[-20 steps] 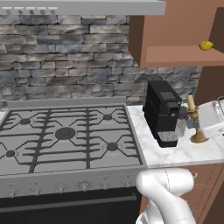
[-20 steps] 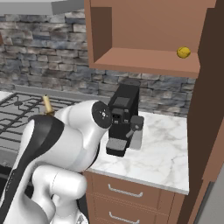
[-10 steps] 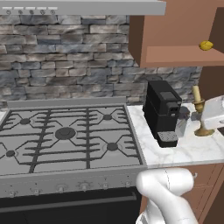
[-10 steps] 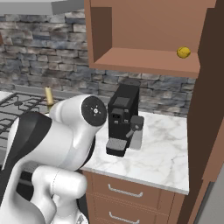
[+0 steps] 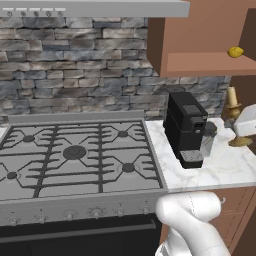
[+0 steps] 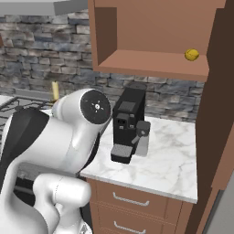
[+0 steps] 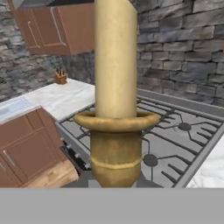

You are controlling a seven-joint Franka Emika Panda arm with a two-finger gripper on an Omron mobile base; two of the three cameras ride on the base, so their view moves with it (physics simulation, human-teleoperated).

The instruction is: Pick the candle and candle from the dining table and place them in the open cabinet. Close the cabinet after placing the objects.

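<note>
A white robot arm rises from the bottom of both base views; in the right base view its bulky shoulder and a round dark joint cap stand in front of the stove, and in the left base view a white part of the hand reaches in at the right edge, above the marble. The end effector (image 5: 242, 131) is pressed together on the tall candle (image 5: 232, 97), pinching the slim brass candlestick (image 5: 240, 140) and carrying it upright at the far right of the left base view, beside the black coffee machine (image 5: 186, 127); whether its base touches the marble table (image 5: 222, 167) cannot be told. In the hand view the candle (image 7: 115, 57) is very close, a pale yellow column with a slanted top, seated in a brass cup with a flared rim (image 7: 115, 148). In the right base view the yellow candle top (image 6: 55, 91) peeks out just left of the arm's shoulder. Above the coffee machine the brown wooden cabinet (image 6: 151, 64) stands open, and on its shelf, toward the right, sits a small yellow rounded thing (image 6: 191, 55), too small to make out. A gas stove (image 5: 75, 157) with grey grates lies left of the table, backed by a grey stone wall (image 5: 75, 65).
</note>
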